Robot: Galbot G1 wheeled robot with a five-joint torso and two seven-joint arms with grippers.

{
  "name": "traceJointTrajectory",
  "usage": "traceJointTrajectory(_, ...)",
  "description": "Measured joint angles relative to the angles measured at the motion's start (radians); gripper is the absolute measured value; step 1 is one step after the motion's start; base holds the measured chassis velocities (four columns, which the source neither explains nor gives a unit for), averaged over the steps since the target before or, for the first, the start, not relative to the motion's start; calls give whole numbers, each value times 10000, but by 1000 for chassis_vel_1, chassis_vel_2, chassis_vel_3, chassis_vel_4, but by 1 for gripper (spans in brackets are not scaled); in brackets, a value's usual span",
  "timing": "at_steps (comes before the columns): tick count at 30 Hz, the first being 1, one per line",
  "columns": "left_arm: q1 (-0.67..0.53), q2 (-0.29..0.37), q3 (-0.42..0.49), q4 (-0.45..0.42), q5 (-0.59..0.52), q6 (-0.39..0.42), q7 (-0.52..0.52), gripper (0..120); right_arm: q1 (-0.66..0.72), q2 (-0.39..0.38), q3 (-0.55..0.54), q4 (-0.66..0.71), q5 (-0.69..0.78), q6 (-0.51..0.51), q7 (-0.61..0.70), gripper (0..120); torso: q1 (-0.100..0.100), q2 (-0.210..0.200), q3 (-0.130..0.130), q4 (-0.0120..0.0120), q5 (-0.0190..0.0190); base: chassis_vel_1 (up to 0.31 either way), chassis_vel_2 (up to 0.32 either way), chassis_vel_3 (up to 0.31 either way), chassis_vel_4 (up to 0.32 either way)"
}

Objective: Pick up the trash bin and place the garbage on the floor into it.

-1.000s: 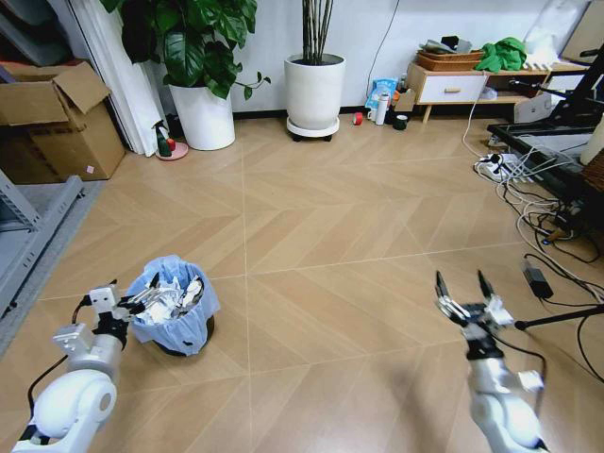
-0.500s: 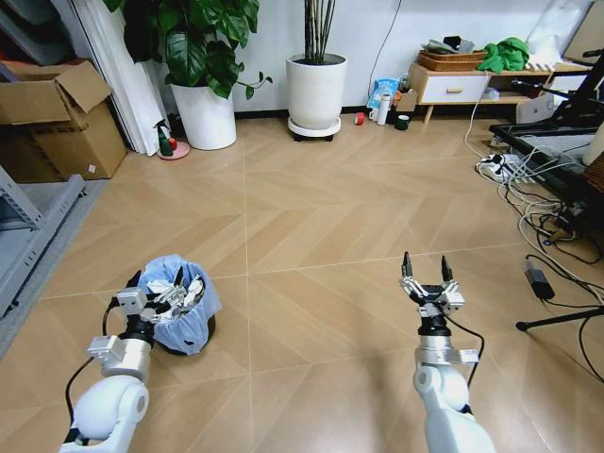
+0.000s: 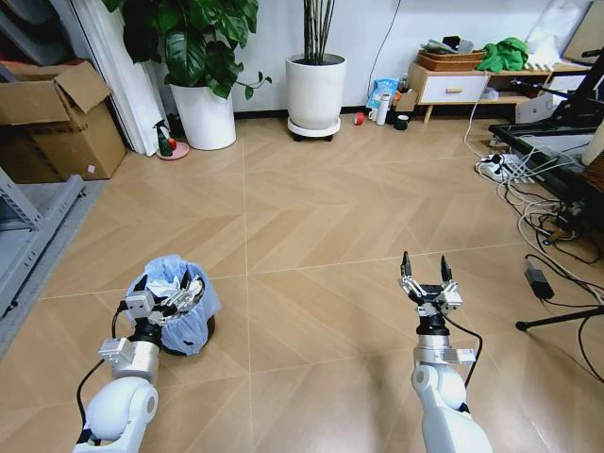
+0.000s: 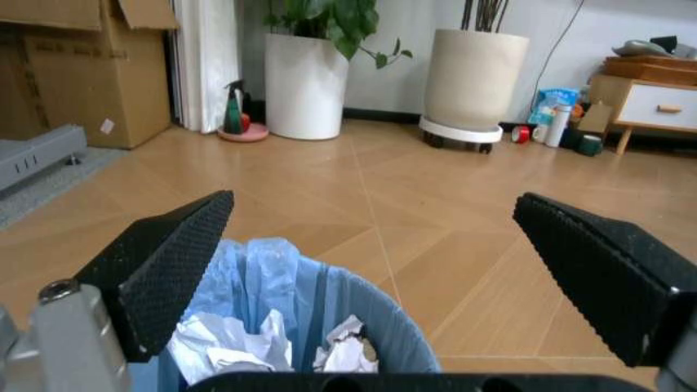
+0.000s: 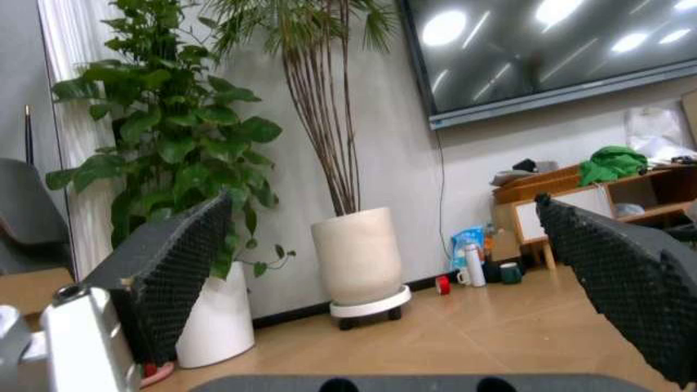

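Note:
The trash bin (image 3: 182, 326), small and dark with a crinkly light-blue bag, stands on the herringbone wooden floor (image 3: 311, 217) at my near left. Garbage (image 3: 168, 294) in the form of crumpled white paper wads lies inside it, and these wads (image 4: 234, 349) also show in the left wrist view. My left gripper (image 3: 179, 295) hangs open just above the bin's near rim (image 4: 360, 294), its fingers spread wide, touching nothing. My right gripper (image 3: 424, 276) is held low over bare floor at the near right. It is open and empty, fingers pointing away from me.
Two large white plant pots (image 3: 313, 90) stand by the far wall, with upright bottles and a mug (image 3: 382, 109) beside a low cabinet (image 3: 448, 85). A cardboard box (image 3: 57, 118) and a grey metal rack (image 3: 24, 236) are at the left. Cables and a power strip (image 3: 505, 168) lie at the right.
The right arm swung inward to the left, and its gripper now sits nearer the middle. My left gripper crept slightly right over the bin's rim. The bin has not moved.

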Motion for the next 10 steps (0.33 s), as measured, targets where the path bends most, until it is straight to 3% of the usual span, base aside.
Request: traceJointTrajectory(10, 2, 11, 0, 0, -18, 14, -11, 100, -9, -10, 1, 14, 4, -12, 6, 100, 0, 0, 0, 0, 0, 0, 0, 0, 0)
